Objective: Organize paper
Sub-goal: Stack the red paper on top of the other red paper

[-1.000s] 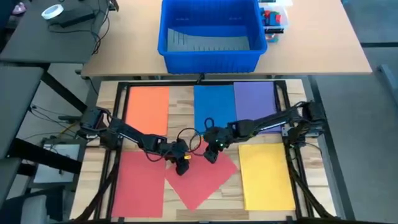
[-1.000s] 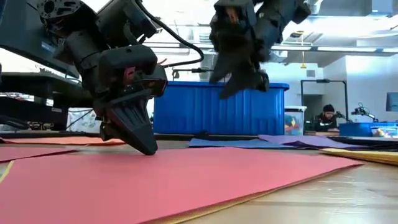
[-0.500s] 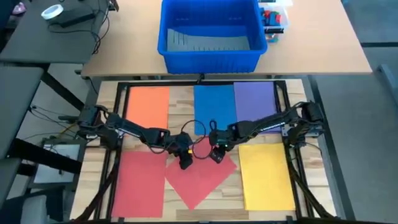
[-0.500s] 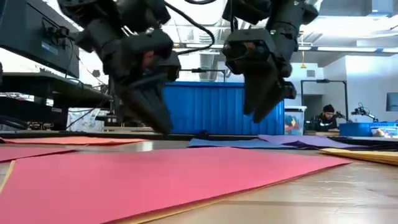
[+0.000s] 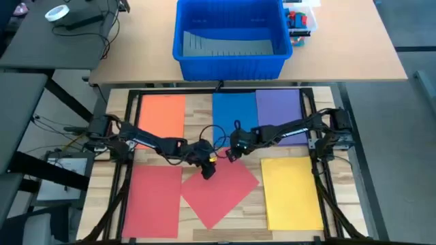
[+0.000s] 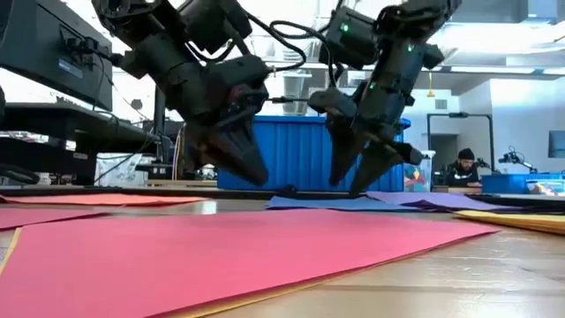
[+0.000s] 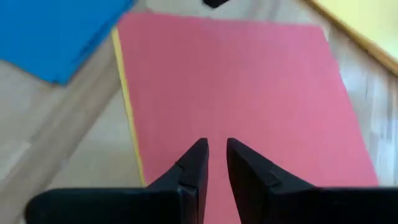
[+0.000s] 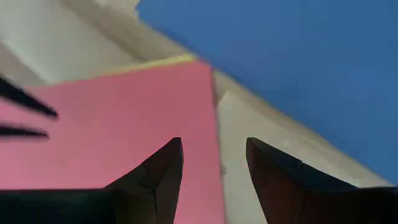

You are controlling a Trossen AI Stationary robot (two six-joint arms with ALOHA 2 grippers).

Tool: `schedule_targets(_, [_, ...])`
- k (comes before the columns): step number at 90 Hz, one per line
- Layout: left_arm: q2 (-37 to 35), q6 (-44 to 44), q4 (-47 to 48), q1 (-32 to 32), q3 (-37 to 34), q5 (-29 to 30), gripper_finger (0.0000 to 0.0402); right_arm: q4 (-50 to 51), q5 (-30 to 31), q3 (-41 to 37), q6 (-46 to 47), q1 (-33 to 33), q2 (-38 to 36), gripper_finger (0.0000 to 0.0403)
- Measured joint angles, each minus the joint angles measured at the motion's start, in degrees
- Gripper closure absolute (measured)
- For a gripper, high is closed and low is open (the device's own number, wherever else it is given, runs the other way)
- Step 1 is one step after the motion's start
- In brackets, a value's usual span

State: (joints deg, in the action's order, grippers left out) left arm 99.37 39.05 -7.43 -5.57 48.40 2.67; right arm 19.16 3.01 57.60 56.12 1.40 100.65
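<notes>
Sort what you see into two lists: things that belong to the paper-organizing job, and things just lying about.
Job: orange sheet, blue sheet, purple sheet, yellow sheet, tilted red sheet, straight red sheet.

Lying about: blue bin, tape roll.

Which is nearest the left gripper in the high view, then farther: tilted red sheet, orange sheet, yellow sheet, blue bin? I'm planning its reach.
From the left gripper:
1. Tilted red sheet, directly under it at table centre.
2. Orange sheet, at the far left.
3. Yellow sheet, at the near right.
4. Blue bin, on the table beyond.
</notes>
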Motion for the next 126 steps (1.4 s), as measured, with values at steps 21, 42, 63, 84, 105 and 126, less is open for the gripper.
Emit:
schedule_targets(21, [5.7, 3.1, -1.2, -0.1, 0.1, -0.1, 0.036, -2.3, -0.3, -1.3, 4.5, -0.6, 2.1, 0.0237])
schedule_targets(42, [6.4, 3.1, -2.0, 0.0, 0.1, -0.1, 0.036, -4.4, 0.4, -1.1, 5.3, -2.2, 3.4, 0.0237])
schedule_targets(63, [6.5, 3.7, -2.1, 0.0, 0.1, -0.1, 0.036, -4.7, -0.4, -1.0, 4.0, -3.1, 1.7, 0.0237])
schedule_targets(84, [6.5, 4.3, -2.0, 0.1, 0.1, -0.1, 0.036, -4.2, -0.2, 2.5, 0.6, -6.0, -1.0, 0.0237])
schedule_targets(105, [6.5, 4.3, -2.0, 0.0, 0.0, -0.1, 0.036, -4.4, 0.0, 5.6, -0.8, -10.3, -2.2, 0.0237])
schedule_targets(126, [6.6, 4.3, -2.0, 0.1, 0.0, -0.1, 0.036, -2.8, 1.7, 5.3, -2.3, -15.5, -2.0, 0.0237])
